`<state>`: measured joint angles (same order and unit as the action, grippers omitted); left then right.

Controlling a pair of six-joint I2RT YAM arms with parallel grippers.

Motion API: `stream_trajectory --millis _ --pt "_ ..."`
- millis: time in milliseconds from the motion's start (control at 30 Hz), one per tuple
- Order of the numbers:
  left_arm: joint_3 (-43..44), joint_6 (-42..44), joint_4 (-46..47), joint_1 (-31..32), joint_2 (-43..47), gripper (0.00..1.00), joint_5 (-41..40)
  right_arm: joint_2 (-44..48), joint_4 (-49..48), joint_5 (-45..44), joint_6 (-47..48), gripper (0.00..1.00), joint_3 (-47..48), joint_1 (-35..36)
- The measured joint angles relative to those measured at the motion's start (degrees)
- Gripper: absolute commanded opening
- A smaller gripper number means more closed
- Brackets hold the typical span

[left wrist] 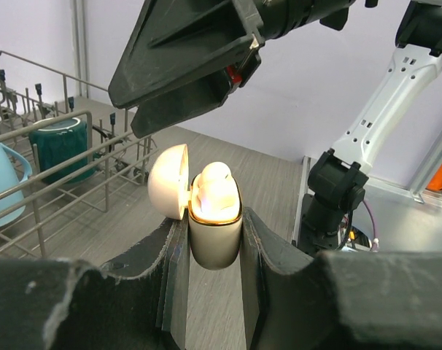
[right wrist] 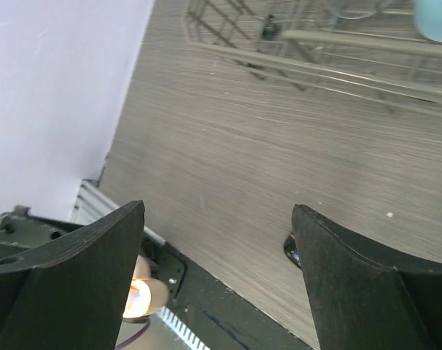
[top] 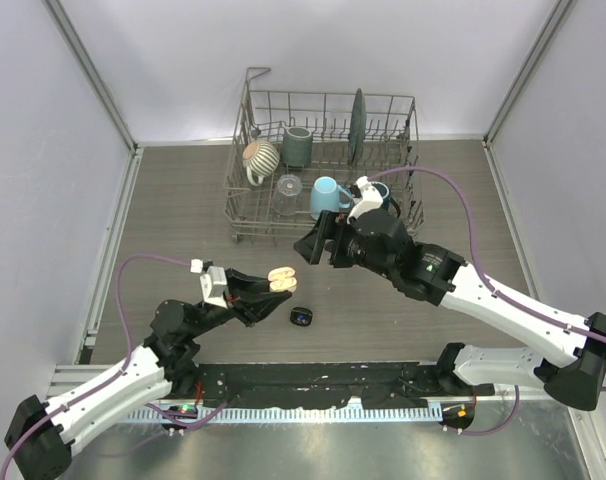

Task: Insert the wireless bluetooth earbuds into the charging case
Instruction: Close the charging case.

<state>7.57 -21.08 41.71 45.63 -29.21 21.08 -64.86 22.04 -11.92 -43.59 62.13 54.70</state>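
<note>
My left gripper (top: 268,288) is shut on a cream-pink charging case (top: 280,277) and holds it upright above the table with its lid (left wrist: 168,181) hinged open to the left. In the left wrist view the case (left wrist: 214,237) sits between the fingers (left wrist: 279,248), and a pale earbud (left wrist: 215,179) shows in its mouth, washed out by glare. My right gripper (top: 308,250) hangs open and empty just above and beyond the case. It also shows in the left wrist view (left wrist: 184,65). No black earbuds can be made out on their own.
A small black case-like item (top: 302,317) with a blue light lies on the table just right of the left gripper, and shows partly behind a finger in the right wrist view (right wrist: 291,248). A wire dish rack (top: 245,215) holding mugs, a glass and a plate stands behind.
</note>
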Motion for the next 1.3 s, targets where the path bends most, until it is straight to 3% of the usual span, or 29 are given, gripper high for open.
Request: stream_trajectory --millis 667,1100,1300 --pt "3.8 -0.4 2.2 0.0 -10.5 0.00 4.3 -1.8 -7.2 13.8 0.0 0.88 -4.5 0.0" --pt "3.7 -1.1 1.7 0.3 -10.6 0.00 3.2 9.4 -14.6 17.5 -2.8 0.88 -16.7 0.0" --pt "3.3 -2.1 1.6 0.3 -9.9 0.00 0.9 12.7 -13.7 13.9 -3.9 0.88 -19.1 0.2"
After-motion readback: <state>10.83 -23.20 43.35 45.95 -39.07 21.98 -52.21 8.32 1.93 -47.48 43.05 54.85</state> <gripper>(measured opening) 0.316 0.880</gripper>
